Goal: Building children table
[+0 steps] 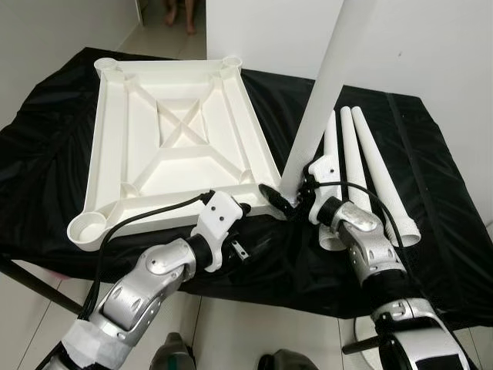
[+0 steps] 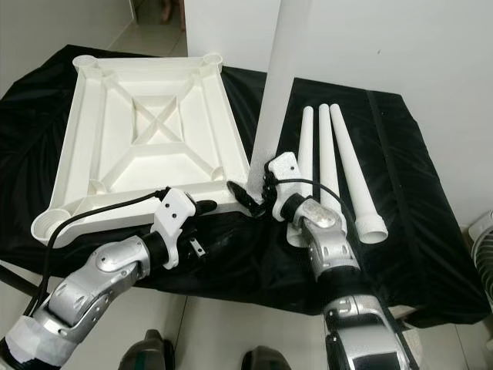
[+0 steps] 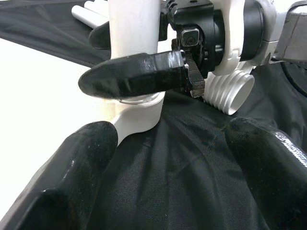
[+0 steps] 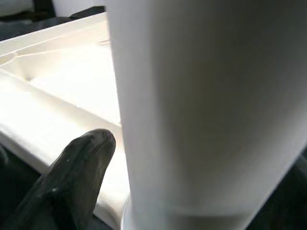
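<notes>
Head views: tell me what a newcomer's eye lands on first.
The white tabletop lying upside down on the black cloth. At its near right corner one leg stands upright, gripped low by the right gripper. Three spare legs lie side by side to its right.

Near corner: upright white plastic leg (image 1: 320, 92) stands in the upturned white ribbed tabletop (image 1: 173, 142), with the right gripper (image 1: 286, 199) crowding it.
Right side: three loose white tapered legs (image 1: 362, 166) block it.
Front edge: bare black cloth (image 1: 293, 262) before the spread left gripper (image 3: 168, 163).
</notes>
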